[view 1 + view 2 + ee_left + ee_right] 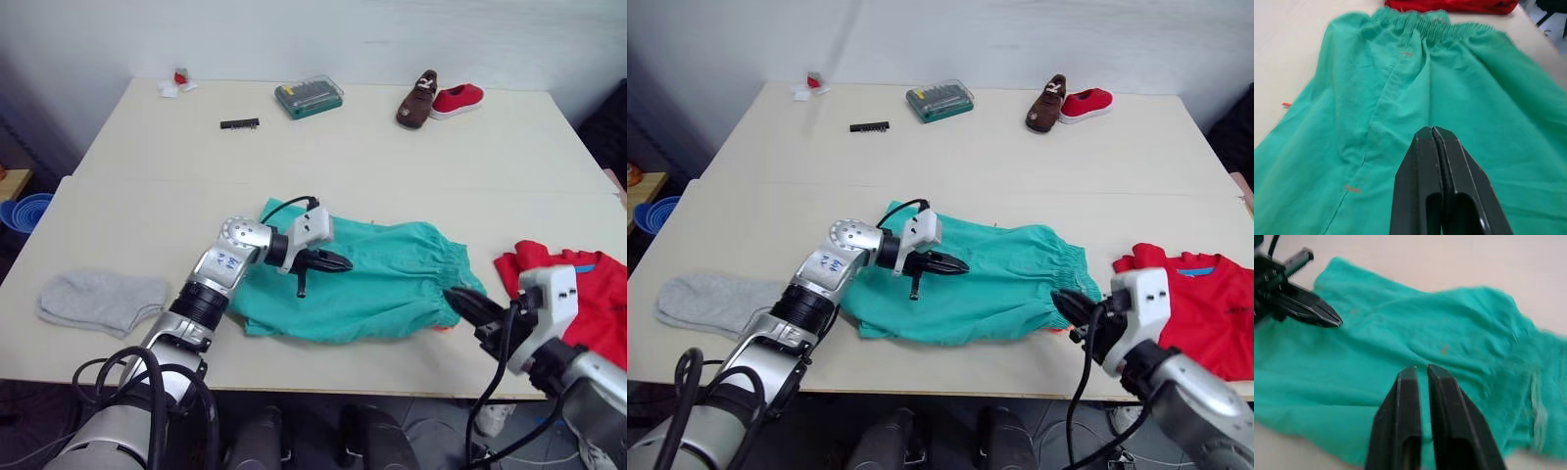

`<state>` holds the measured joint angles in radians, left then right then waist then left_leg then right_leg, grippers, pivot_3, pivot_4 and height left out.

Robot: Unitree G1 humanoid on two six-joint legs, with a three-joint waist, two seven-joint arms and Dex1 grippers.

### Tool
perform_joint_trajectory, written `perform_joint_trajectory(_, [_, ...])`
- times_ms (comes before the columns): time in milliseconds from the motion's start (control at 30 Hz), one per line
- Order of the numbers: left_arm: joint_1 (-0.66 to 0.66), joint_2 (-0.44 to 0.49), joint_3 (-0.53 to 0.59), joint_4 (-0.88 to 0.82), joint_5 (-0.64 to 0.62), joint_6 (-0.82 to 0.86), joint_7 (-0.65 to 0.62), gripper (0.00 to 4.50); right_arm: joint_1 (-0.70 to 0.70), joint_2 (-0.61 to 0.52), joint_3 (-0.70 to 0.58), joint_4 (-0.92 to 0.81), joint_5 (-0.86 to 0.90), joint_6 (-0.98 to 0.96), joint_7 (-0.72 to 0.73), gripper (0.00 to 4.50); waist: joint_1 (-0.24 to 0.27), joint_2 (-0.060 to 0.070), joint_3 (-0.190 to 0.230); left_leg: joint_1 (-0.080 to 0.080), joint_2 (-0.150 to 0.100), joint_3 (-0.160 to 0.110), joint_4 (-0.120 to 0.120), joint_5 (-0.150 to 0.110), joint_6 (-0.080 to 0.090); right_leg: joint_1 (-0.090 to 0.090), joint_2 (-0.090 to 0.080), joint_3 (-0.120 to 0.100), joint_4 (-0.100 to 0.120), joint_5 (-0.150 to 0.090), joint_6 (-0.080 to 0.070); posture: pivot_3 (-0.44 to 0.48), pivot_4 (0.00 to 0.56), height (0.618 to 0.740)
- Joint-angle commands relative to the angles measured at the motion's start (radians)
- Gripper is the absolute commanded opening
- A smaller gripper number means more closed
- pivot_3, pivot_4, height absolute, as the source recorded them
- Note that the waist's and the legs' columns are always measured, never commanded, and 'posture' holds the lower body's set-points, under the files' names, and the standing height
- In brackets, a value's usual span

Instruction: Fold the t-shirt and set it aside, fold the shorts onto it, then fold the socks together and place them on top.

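The teal shorts (382, 284) lie spread flat at the table's front centre, waistband toward the right. My left gripper (339, 261) hovers over their left half, its black fingers (1422, 161) shut with nothing between them. My right gripper (457, 298) sits low at the waistband end near the front edge, slightly open and empty, pointing across the shorts (1449, 347) toward the left gripper (1327, 318). The red t-shirt (600, 299) lies fairly flat at the right edge, partly behind my right arm. A light grey sock (103, 299) rests at the front left, apart from both grippers.
At the table's back stand a brown shoe (418, 98) and a red shoe (458, 99), a green bit case (309, 96), a black bit strip (239, 123) and a small red-and-white item (178, 81). A blue bowl stack (24, 211) sits off the table's left side.
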<state>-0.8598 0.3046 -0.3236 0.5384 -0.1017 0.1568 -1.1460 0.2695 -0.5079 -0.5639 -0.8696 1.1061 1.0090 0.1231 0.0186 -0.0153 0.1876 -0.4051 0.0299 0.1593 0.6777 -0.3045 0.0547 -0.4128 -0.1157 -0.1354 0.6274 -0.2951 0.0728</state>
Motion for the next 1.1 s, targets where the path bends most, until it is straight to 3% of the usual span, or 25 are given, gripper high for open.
perform_joint_trajectory(33, [-0.037,-0.01,-0.021,0.138,0.064,-0.144,-0.01,0.0,0.169,0.053,-0.03,-0.103,0.121,-0.041,-0.118,1.84,0.0,0.0,0.0,0.0,0.0,0.0,0.0,0.0,0.0,0.0,0.0,0.0,0.0,0.0,0.0,0.0,0.15,0.74])
perform_joint_trajectory(133, [-0.029,0.001,-0.018,0.147,0.071,-0.18,-0.043,0.0,0.268,0.101,-0.007,-0.089,0.188,-0.091,-0.186,2.85,-0.001,0.0,0.0,0.001,0.001,0.0,-0.002,0.0,0.0,-0.001,0.001,0.0,0.0,0.0,0.0,0.0,0.15,0.74])
perform_joint_trajectory(300, [-0.015,0.037,-0.026,0.134,0.105,-0.243,-0.061,0.0,0.315,0.146,0.061,-0.022,0.27,-0.165,-0.263,4.47,-0.007,0.0,0.0,0.001,0.0,0.0,-0.001,-0.001,0.005,0.0,0.0,0.002,-0.001,0.001,0.0,0.0,0.15,0.74])
perform_joint_trajectory(533, [-0.045,0.068,0.032,0.098,0.078,-0.184,-0.066,0.0,0.208,0.188,0.155,0.143,0.36,-0.26,-0.335,4.47,-0.017,0.0,0.0,0.001,0.0,0.0,-0.003,0.001,0.001,-0.001,0.0,0.002,-0.002,0.001,-0.001,0.0,0.15,0.74])
perform_joint_trajectory(767, [0.007,0.111,0.01,0.072,0.122,-0.227,-0.065,0.0,0.011,0.209,0.274,0.309,0.37,-0.278,-0.357,4.47,-0.028,-0.001,0.0,0.002,0.0,0.0,-0.004,0.001,0.0,-0.001,0.0,0.002,-0.001,0.001,-0.001,0.0,0.15,0.74])
perform_joint_trajectory(1100, [0.009,0.127,0.03,0.113,0.146,-0.233,-0.023,0.0,-0.25,0.215,0.305,0.551,0.302,-0.282,-0.358,4.47,-0.045,-0.002,-0.001,0.003,0.0,0.0,-0.003,0.003,0.0,0.001,0.0,0.002,0.0,0.001,-0.001,0.0,0.15,0.74])
